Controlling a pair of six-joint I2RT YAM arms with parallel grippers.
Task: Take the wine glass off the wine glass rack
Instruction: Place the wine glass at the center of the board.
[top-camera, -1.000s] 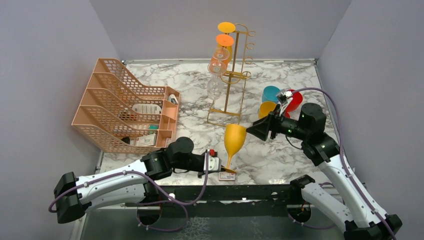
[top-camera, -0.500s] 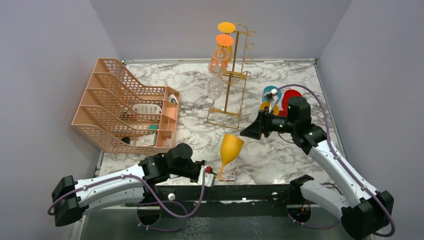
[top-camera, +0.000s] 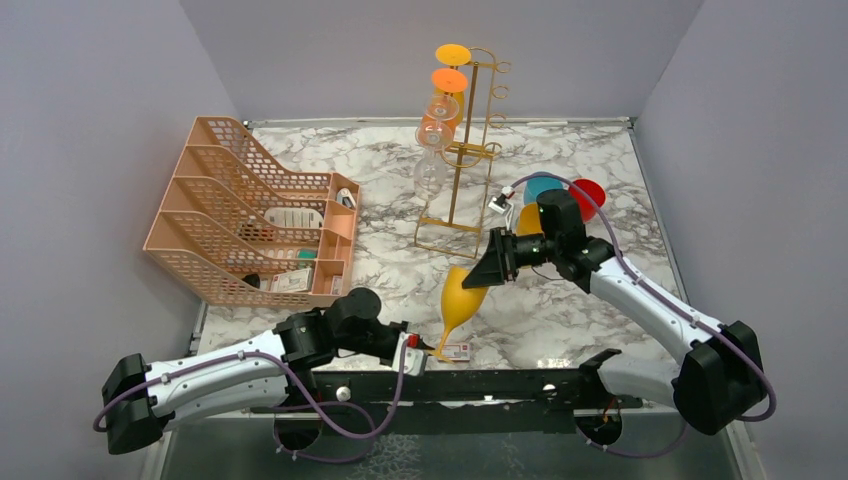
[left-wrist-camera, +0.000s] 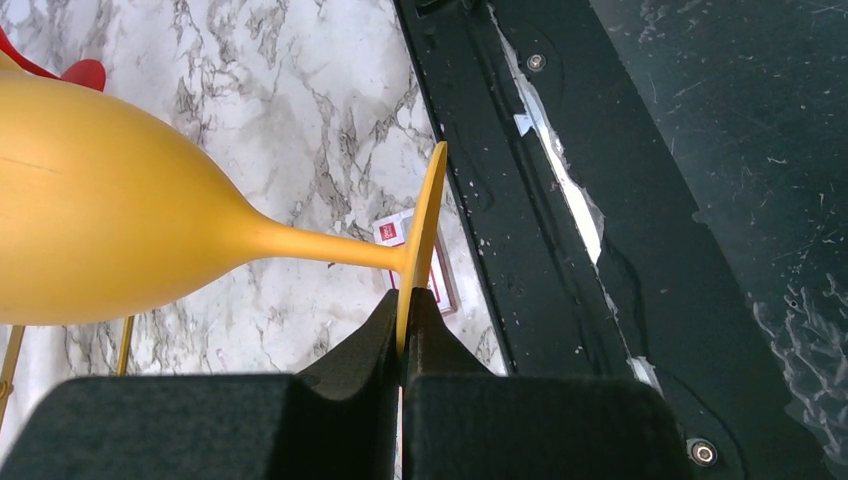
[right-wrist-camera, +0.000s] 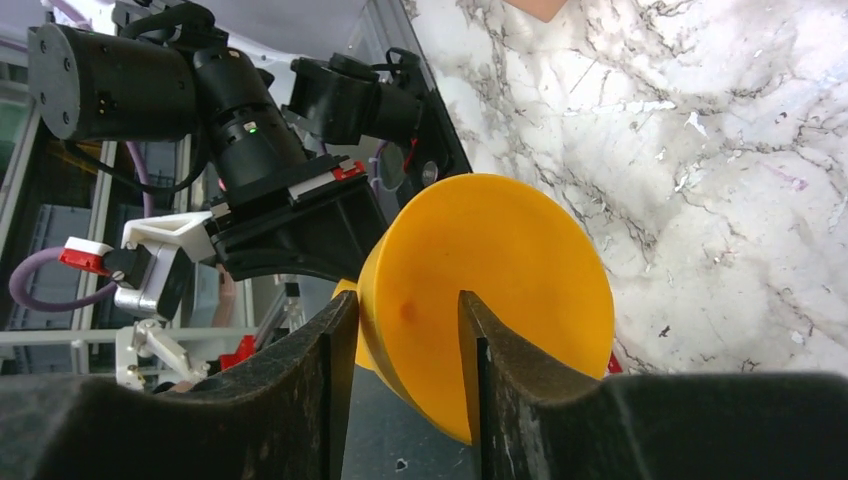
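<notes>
A yellow wine glass (top-camera: 461, 292) leans tilted over the table's near edge, away from the gold wire wine glass rack (top-camera: 463, 160). My left gripper (top-camera: 431, 346) is shut on the edge of its round foot (left-wrist-camera: 422, 225), seen in the left wrist view (left-wrist-camera: 405, 316). My right gripper (top-camera: 482, 274) is open at the bowl's mouth. In the right wrist view (right-wrist-camera: 405, 325) one finger (right-wrist-camera: 330, 370) is outside the yellow bowl (right-wrist-camera: 510, 270) and the other is inside the rim. The rack holds a yellow glass, an orange glass and two clear glasses.
A peach mesh tray organiser (top-camera: 250, 215) stands at the left. Teal, red and yellow glasses (top-camera: 562, 195) stand behind my right arm. A small red-and-white card (top-camera: 455, 351) lies by the black front rail (top-camera: 520, 383).
My right arm has swung left and down until its open fingers reach the yellow glass's rim. The glass has sunk and tilted to the right, still held by its foot in my left gripper.
</notes>
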